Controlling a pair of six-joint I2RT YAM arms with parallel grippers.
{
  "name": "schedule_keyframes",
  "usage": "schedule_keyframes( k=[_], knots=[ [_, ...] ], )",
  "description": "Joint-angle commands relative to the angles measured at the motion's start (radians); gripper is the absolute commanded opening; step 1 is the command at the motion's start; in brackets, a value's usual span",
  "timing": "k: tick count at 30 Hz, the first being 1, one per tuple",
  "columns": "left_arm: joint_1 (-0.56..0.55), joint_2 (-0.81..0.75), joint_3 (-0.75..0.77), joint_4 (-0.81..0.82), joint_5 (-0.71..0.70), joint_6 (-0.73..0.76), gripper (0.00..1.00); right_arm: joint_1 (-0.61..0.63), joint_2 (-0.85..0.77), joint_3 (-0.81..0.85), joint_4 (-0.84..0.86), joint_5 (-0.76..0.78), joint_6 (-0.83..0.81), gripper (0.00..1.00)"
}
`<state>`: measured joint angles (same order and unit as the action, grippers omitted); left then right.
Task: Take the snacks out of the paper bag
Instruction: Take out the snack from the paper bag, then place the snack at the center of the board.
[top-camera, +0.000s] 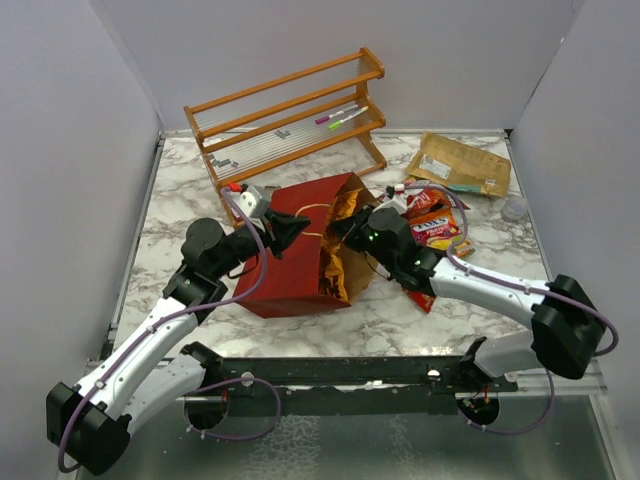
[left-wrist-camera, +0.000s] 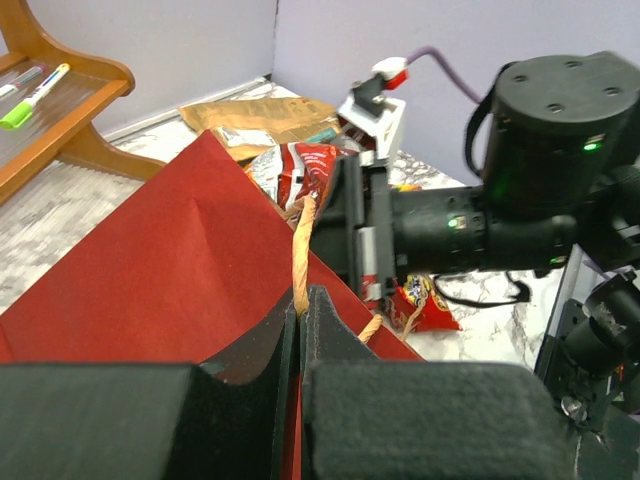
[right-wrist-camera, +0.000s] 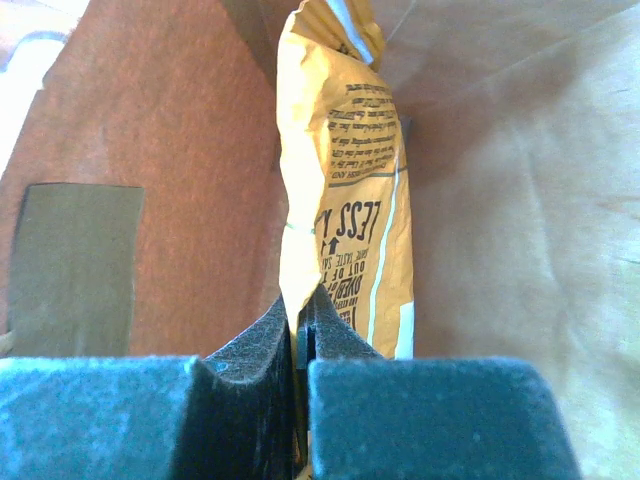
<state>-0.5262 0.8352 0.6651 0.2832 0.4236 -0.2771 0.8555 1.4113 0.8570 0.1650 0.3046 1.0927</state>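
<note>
Right jaws on packet (right-wrist-camera: 345, 200) inside bag (right-wrist-camera: 500, 200)

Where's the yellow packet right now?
Right wrist view: the yellow packet is pinched in the right gripper, inside the paper bag, which lies at table centre.

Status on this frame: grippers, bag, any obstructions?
Left gripper shut on paper bag handle. Right gripper inside bag, shut on yellow packet. No obstruction seen.
</note>
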Motion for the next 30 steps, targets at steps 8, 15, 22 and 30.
schedule_keyframes(
  k=[8,15,22,30],
  knots=[
    [-0.007,-0.003,0.001,-0.021,-0.087,0.036,0.00,0.002,-0.275,-0.084,-0.023,0.236,-0.239,0.01],
    [-0.006,0.033,0.051,-0.118,-0.194,0.092,0.00,0.002,-0.461,-0.047,0.036,0.362,-0.578,0.01],
    [-0.007,0.016,0.019,-0.096,-0.199,0.117,0.00,0.002,-0.480,0.032,0.156,0.536,-0.913,0.01],
    [-0.007,0.007,0.008,-0.095,-0.148,0.143,0.00,-0.169,-0.270,0.138,0.470,0.632,-1.237,0.01]
  ],
)
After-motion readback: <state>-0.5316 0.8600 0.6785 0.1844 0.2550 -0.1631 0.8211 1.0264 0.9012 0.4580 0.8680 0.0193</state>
